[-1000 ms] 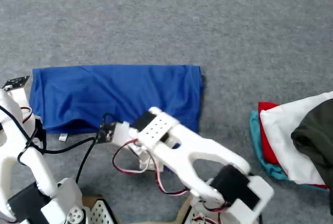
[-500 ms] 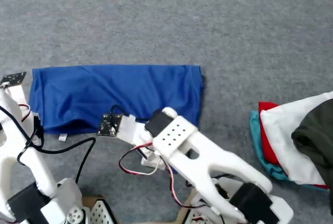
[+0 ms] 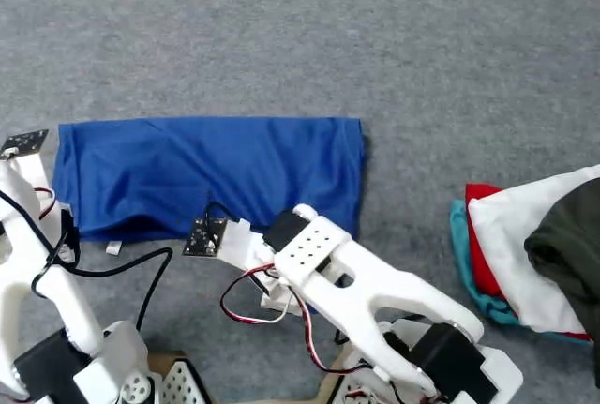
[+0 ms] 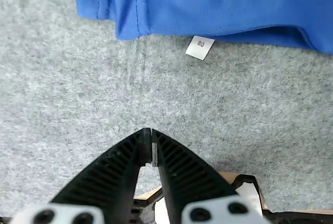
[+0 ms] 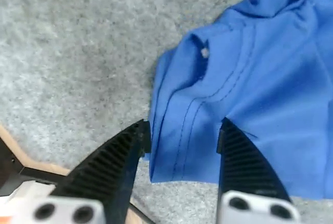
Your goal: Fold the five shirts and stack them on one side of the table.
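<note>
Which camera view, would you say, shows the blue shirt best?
The high view: nearly all of the blue shirt shows. The left wrist view gives its hem and white label; the right wrist view, a corner at the open right tool.

blue shirt [image 3: 211, 170]: soft matt knit cloth, stitched hems | tabletop [image 3: 375, 48]: fuzzy grey felt-ish stuff, kinda rough | left pincer [image 4: 151, 148] + right pincer [image 5: 182, 130]: ribbed matt black plastic | arm shells [image 3: 375, 282]: smooth white plastic
</note>
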Controlling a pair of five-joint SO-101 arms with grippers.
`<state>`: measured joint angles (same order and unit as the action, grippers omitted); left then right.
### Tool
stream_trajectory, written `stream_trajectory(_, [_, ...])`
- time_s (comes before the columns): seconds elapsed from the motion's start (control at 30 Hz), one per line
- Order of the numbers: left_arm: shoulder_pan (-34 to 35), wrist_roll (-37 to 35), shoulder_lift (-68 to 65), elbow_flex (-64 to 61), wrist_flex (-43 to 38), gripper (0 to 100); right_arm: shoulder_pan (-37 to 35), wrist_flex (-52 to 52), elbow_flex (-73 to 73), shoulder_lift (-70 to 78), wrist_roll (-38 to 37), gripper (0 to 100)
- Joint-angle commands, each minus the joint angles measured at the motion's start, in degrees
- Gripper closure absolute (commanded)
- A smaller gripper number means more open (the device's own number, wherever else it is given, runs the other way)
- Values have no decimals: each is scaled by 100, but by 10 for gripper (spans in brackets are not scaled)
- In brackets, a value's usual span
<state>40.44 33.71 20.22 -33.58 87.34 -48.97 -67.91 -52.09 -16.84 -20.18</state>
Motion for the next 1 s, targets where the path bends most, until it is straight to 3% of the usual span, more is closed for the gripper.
stream_trajectory(0.0, [-9, 18, 198, 44, 0, 980, -154, 149, -127, -242, 18, 783])
stream_trajectory(0.3, [-9, 18, 198, 26, -9, 980, -268, 1064, -866, 251, 26, 786])
stream_trajectory(0.5, [-9, 18, 198, 18, -44, 980, -242, 993, -646, 576, 44, 786])
stream_trajectory(0.63, [-9, 18, 189, 18, -44, 980, -224, 1020, -646, 602, 53, 848])
stream_trajectory(0.97, [-18, 18, 171, 18, -44, 980, 787, 1011, -629, 567, 44, 926])
